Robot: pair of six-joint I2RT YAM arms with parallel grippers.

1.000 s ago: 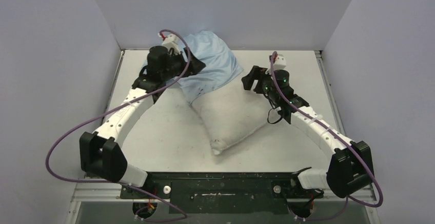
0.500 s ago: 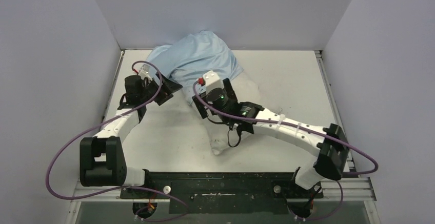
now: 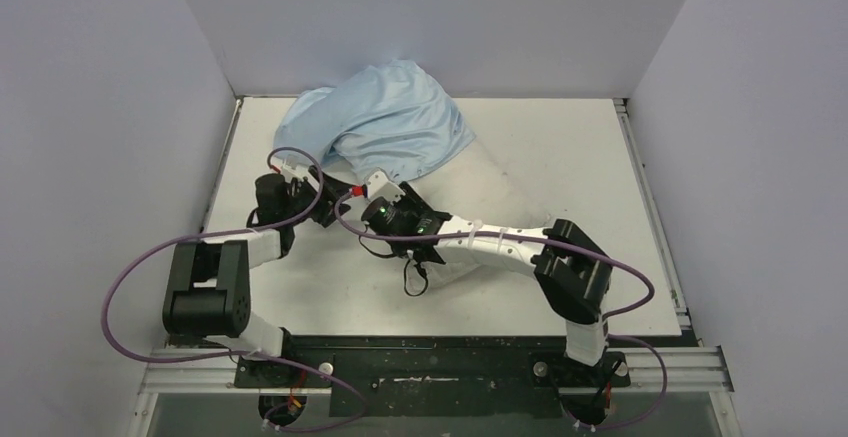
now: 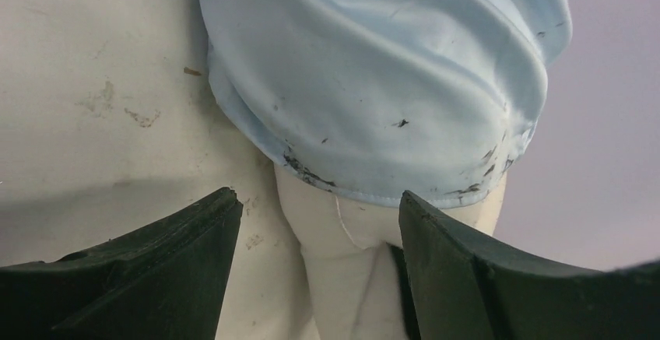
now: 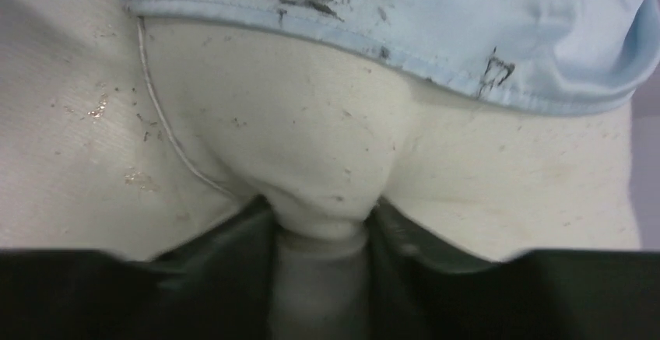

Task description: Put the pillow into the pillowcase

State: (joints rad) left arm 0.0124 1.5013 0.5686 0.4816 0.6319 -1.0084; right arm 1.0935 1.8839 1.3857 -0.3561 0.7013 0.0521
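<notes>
We are partway done. The pillowcase (image 4: 373, 68) sits over the far end of the pillow (image 5: 296, 138), and the near end sticks out bare. From above, the blue bag looks puffed up on the far side of both grippers. So we think a good part of the pillow is inside. We cannot tell how much, because the arms hide the bare part.

Our right gripper (image 5: 321, 235) is pinching a bunch of the pillow's white cloth between its fingers. The blue edge of the pillowcase runs across the pillow just ahead of that pinch. It does not touch the fingers.

Our left gripper (image 4: 317, 200) is spread wide and holds nothing. The bare pillow end lies between its two fingers and a little ahead of them. The blue edge is just past the tips. Off to that gripper's left we see the table (image 4: 93, 83).

What is left, we think, is to get the near end inside too. One gripper could hold the blue edge while the other pushes the pillow in. The job is done only when no white cloth shows.
</notes>
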